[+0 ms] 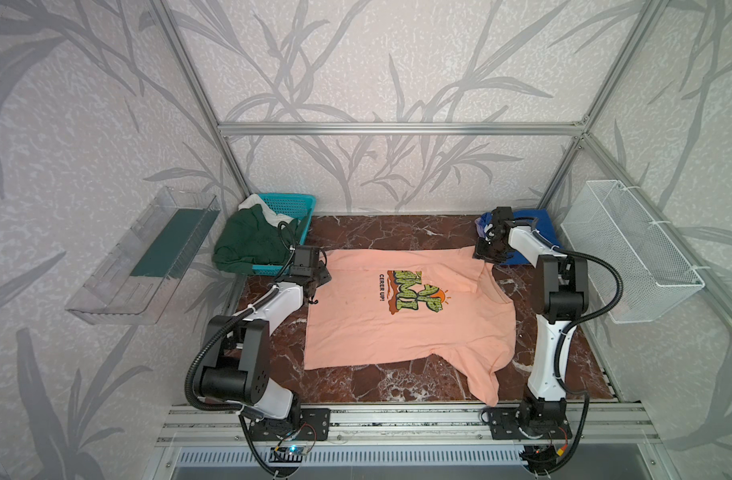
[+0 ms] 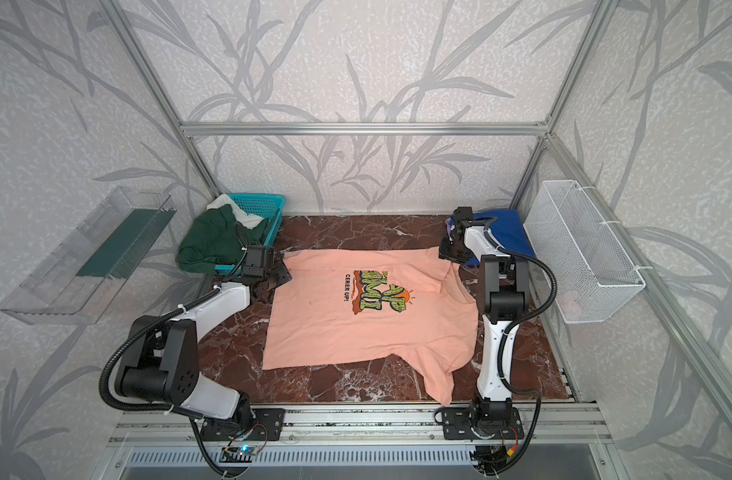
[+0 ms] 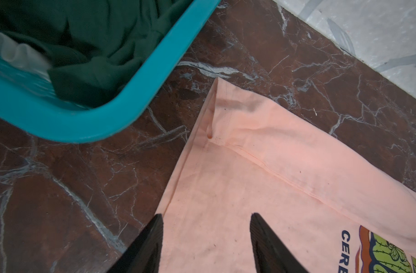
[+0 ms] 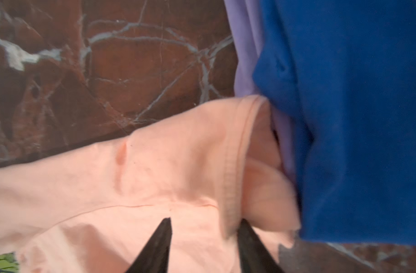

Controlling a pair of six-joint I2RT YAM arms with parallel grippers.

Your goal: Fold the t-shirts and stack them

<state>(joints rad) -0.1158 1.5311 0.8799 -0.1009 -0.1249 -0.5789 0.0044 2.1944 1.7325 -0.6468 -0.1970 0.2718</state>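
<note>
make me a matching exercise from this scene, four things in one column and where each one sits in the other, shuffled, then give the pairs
Column one
1. peach t-shirt
2. dark green t-shirt
3. blue t-shirt
4. wire basket

Column two
A. hung on the right wall
B. spread across the middle of the table
C. spilling over the rim of the teal basket
D. lying at the table's far right corner

Pairs: 1-B, 2-C, 3-D, 4-A
</note>
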